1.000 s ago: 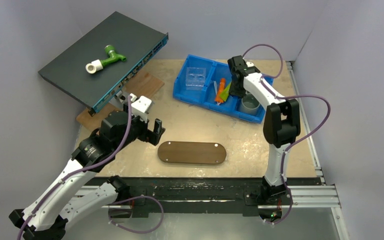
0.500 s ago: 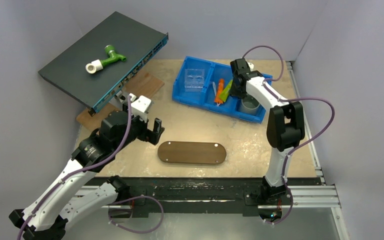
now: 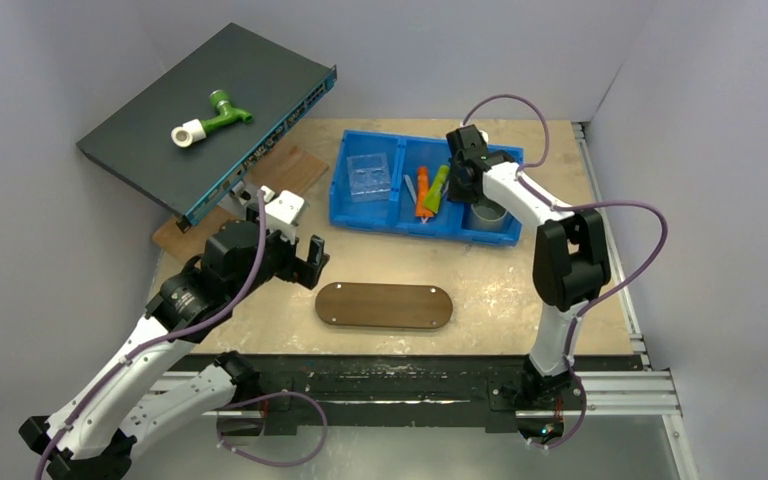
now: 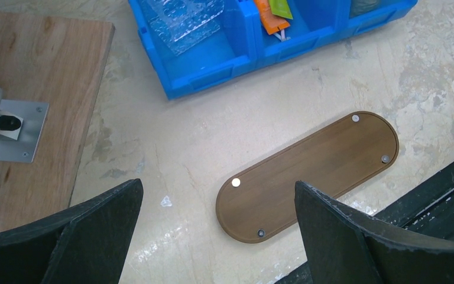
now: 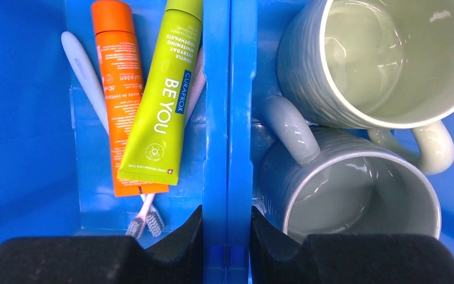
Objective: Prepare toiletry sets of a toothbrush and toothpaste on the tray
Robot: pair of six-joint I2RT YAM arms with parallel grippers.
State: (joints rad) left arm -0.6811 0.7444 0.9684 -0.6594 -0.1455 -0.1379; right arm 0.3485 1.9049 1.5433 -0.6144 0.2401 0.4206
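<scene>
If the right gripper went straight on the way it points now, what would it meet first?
The divider wall of the blue bin: the right gripper straddles it, fingers seemingly pressed on both sides.

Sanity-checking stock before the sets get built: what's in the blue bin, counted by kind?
Tubes: 2 (orange tube, lime-green tube)
Toothbrushes: 2 (pale toothbrush, pink toothbrush)
Mugs: 2 (upper mug, lower mug)
Inserts: 1 (clear plastic insert)
Total in the blue bin: 7
</scene>
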